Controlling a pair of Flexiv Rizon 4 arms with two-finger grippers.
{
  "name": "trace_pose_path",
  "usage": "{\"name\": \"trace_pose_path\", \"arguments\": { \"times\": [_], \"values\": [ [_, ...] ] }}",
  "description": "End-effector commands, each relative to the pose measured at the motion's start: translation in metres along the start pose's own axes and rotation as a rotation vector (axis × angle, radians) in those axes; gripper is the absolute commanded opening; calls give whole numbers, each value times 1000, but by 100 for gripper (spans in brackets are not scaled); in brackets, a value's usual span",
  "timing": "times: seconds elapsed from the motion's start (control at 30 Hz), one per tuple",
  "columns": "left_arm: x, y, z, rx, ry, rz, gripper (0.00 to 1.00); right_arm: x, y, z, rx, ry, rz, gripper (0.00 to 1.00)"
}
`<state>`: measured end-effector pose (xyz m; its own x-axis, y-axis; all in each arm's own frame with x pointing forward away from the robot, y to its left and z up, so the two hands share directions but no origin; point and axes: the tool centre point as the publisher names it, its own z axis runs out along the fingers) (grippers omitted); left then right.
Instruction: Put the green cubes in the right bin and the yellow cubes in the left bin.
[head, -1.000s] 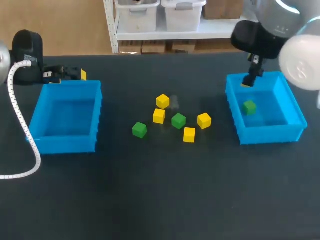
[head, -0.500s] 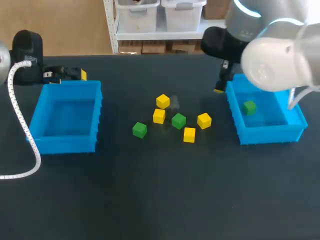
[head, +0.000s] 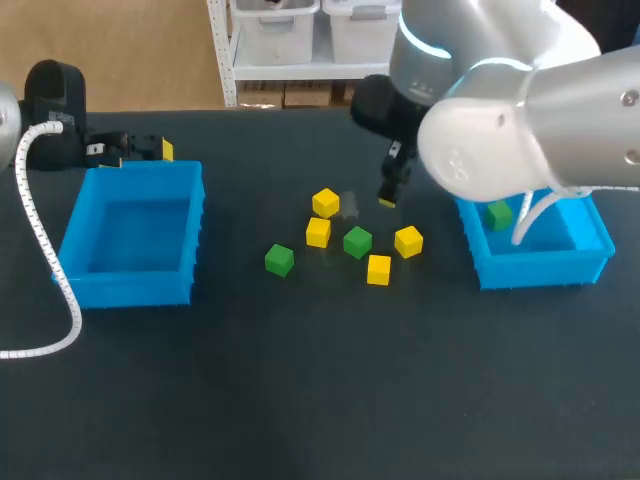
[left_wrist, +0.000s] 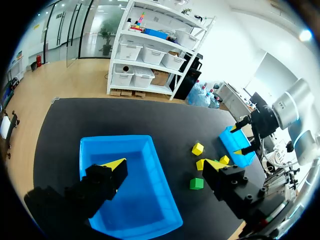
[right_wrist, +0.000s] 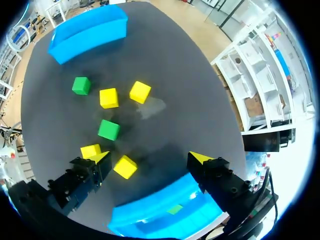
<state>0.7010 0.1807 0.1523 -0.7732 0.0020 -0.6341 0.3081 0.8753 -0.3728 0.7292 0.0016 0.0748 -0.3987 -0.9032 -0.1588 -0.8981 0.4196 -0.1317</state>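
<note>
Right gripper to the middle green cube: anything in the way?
Nothing visible. Bare table lies between the open right gripper and the green cube. One yellow cube flanks it on one side, a second yellow cube on the other, both apart from it.

Dark table (head: 300, 380), two blue bins (head: 130, 285), six loose cubes (head: 357, 241), perhaps a smudge (head: 349, 204)

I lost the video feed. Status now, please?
Left gripper, right gripper open, empty. One green cube in right bin; six cubes on table. Nothing in the way.
</note>
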Motion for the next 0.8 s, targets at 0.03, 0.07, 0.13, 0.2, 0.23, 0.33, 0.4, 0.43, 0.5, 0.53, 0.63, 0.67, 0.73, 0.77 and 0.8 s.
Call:
{"name": "trace_pose_path", "arguments": {
  "times": [0.03, 0.07, 0.13, 0.2, 0.23, 0.33, 0.4, 0.43, 0.5, 0.53, 0.63, 0.67, 0.73, 0.77, 0.8],
  "values": [
    [1, 2, 0, 10, -6, 2, 100, -1, 13, 4, -5, 9, 20, 100],
    [1, 2, 0, 10, -6, 2, 100, -1, 17, 5, -18, 6, 32, 100],
    [1, 2, 0, 10, -6, 2, 100, -1, 24, 9, -29, 9, 53, 100],
    [1, 2, 0, 10, -6, 2, 100, -2, 30, 13, -42, 5, 75, 100],
    [1, 2, 0, 10, -6, 2, 100, -2, 33, 15, -43, 9, 83, 100],
    [1, 2, 0, 10, -6, 2, 100, -5, 43, 20, -58, 3, 101, 100],
    [1, 2, 0, 10, -6, 2, 100, -7, 48, 26, -59, 9, 112, 100],
    [1, 2, 0, 10, -6, 2, 100, -9, 51, 28, -64, 8, 125, 100],
    [1, 2, 0, 10, -6, 2, 100, -12, 55, 34, -63, 19, 138, 100],
    [1, 2, 0, 10, -6, 2, 100, -14, 57, 37, -64, 21, 142, 100],
    [1, 2, 0, 10, -6, 2, 100, -16, 65, 47, -51, 39, 147, 100],
    [1, 2, 0, 10, -6, 2, 100, -16, 66, 50, -50, 45, 155, 100],
    [1, 2, 0, 10, -6, 2, 100, -17, 69, 57, -59, 51, 162, 100],
    [1, 2, 0, 10, -6, 2, 100, -17, 69, 58, -61, 53, 164, 100],
    [1, 2, 0, 10, -6, 2, 100, -18, 70, 62, -63, 60, 167, 100]
  ]
}}
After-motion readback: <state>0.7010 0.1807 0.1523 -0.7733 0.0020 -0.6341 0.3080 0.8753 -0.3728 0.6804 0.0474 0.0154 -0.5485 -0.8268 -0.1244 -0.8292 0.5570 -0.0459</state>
